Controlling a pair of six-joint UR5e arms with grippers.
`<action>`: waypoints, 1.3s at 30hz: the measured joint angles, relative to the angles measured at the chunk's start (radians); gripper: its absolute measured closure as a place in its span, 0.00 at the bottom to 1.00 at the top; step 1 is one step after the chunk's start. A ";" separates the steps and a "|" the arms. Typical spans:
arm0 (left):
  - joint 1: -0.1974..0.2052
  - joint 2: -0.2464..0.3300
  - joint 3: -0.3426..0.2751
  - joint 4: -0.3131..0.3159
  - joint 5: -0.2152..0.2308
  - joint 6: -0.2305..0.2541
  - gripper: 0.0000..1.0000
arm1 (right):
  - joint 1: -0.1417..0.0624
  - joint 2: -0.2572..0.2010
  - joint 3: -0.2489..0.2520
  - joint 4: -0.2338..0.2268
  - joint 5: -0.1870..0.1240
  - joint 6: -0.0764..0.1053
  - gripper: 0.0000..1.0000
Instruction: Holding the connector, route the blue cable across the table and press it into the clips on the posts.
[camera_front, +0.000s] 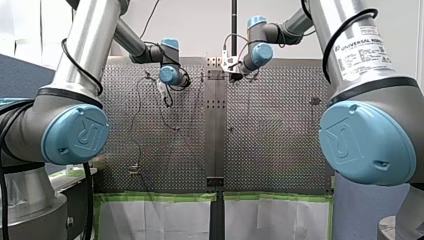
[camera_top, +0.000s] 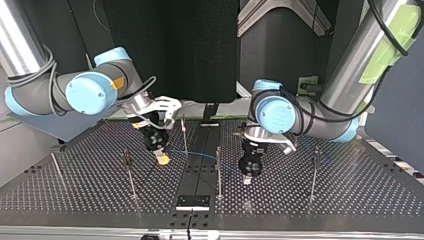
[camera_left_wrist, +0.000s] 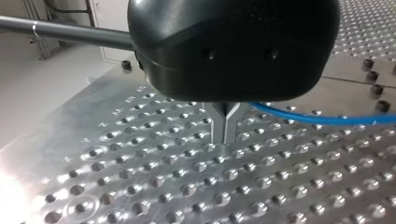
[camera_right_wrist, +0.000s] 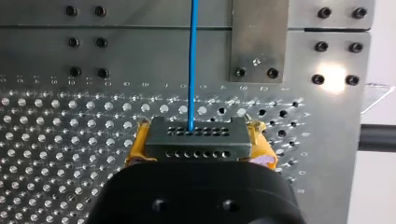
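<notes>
In the right wrist view my right gripper (camera_right_wrist: 196, 140) has its yellow pads (camera_right_wrist: 135, 147) shut on a grey block connector (camera_right_wrist: 196, 135). The blue cable (camera_right_wrist: 192, 60) leaves its face and runs straight ahead over the perforated table (camera_right_wrist: 60, 140). At the top view's left that gripper (camera_top: 162, 159) hovers low, and the cable (camera_top: 200, 154) stretches across to my left gripper (camera_top: 246, 178). My left gripper (camera_left_wrist: 225, 133) has its metal fingers shut, tips down at the table. The cable (camera_left_wrist: 327, 119) passes just behind them, and I cannot tell whether it is pinched.
Several thin posts stand on the table: one (camera_top: 184, 134) between the grippers, one (camera_top: 218, 170) beside my left gripper, others (camera_top: 129, 172) (camera_top: 313, 172) further out. A black plate (camera_top: 192, 201) sits at the near edge of the centre strip.
</notes>
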 joint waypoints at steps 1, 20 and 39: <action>0.004 0.000 0.004 0.000 0.003 -0.001 1.00 | -0.002 0.005 -0.003 0.000 -0.001 0.000 1.00; 0.029 -0.041 0.039 -0.011 0.015 -0.003 1.00 | -0.040 0.034 -0.034 -0.007 -0.025 0.000 1.00; 0.010 -0.023 0.028 -0.109 -0.065 0.065 0.00 | -0.041 0.035 -0.035 -0.005 -0.038 -0.007 1.00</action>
